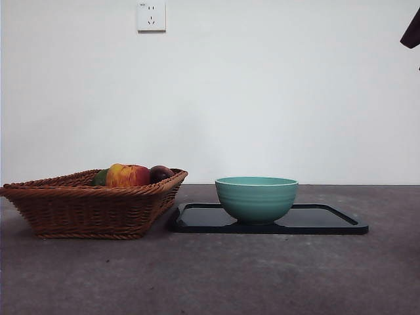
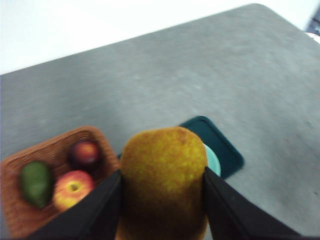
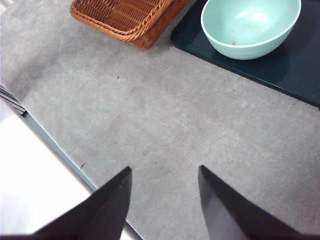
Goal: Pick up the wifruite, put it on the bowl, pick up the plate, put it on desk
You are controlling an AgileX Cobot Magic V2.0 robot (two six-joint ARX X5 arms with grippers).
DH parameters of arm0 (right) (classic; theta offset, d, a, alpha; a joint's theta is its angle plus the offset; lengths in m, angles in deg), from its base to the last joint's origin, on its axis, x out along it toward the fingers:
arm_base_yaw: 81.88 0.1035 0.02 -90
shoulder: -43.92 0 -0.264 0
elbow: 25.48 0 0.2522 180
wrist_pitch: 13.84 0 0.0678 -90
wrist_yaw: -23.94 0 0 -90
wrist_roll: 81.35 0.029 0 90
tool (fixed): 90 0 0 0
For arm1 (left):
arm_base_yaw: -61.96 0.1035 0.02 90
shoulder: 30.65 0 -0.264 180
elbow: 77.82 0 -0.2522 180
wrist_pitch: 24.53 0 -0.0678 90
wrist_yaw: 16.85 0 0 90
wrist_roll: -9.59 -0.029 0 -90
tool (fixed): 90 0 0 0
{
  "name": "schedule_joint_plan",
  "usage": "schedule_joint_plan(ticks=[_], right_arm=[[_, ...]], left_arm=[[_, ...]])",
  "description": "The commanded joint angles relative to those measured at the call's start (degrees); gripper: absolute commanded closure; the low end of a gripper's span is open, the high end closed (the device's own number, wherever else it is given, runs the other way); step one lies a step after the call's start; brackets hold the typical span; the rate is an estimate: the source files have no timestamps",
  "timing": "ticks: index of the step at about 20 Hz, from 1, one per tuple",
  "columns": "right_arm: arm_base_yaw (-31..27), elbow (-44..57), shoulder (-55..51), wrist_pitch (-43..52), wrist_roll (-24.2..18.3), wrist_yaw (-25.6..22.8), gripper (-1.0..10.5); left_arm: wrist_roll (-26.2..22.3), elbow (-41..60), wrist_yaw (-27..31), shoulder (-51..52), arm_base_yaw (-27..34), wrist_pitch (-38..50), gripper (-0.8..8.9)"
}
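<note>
Grey-brown and faintly mottled, the desk (image 1: 210, 275) fills the lower part of the front view, bare in the foreground. Farther back, at lower left, sits a wicker basket (image 1: 85, 210) with a red-and-yellow apple (image 1: 128, 175), a dark plum (image 1: 161, 173) and a green fruit (image 1: 100, 177) showing over its rim. Just beside it, toward centre right, a flat black tray (image 1: 328, 222) carries the mint-teal bowl (image 1: 256, 198), which is empty in the right wrist view. Behind everything rises a plain white wall with a socket (image 1: 151, 15) at the top.

The wifruite (image 2: 164, 182) is not on the desk: the left gripper (image 2: 162, 200) pinches it between its two black jaws, one on each flank, held high above the basket's near edge with the bowl partly hidden behind it. The right gripper (image 3: 165, 195) hangs spread over bare desk, holding nothing.

The fruit looks light, fuzzy-skinned and somewhat soft, so a firm squeeze could bruise it; the hold across its middle seems sound. It is round enough to roll, so a low release into the bowl's centre would suit.
</note>
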Motion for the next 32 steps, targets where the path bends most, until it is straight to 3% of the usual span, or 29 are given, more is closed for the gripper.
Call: schedule_joint_plan(ticks=[1,6,11,14,25,30,32], right_arm=[[0.35,-0.42,0.17,0.55,-0.72,0.09,7.3],[0.35,-0.42,0.17,0.55,-0.74,0.09,7.3],[0.35,-0.42,0.17,0.52,-0.72,0.11,7.3],[0.35,-0.42,0.17,0.52,-0.72,0.11,7.3],[0.35,-0.42,0.17,0.55,-0.68,0.09,7.3],[0.35,-0.42,0.17,0.57,-0.70,0.09,7.3],[0.35,-0.42,0.17,0.59,-0.70,0.09,7.3]], left_arm=[[3.13,2.49,2.49,1.55,1.11,0.20,6.59],[6.60,18.32,2.60,5.35,5.35,6.25,6.59],[15.32,35.39,2.60,5.29,8.13,21.49,6.59],[15.93,41.94,3.80,3.82,9.07,28.50,6.59],[9.92,43.25,5.55,-11.58,10.25,36.61,6.59],[9.64,43.25,5.53,-14.95,10.23,37.11,6.57],[9.68,43.25,5.49,-14.95,10.23,37.13,5.91]])
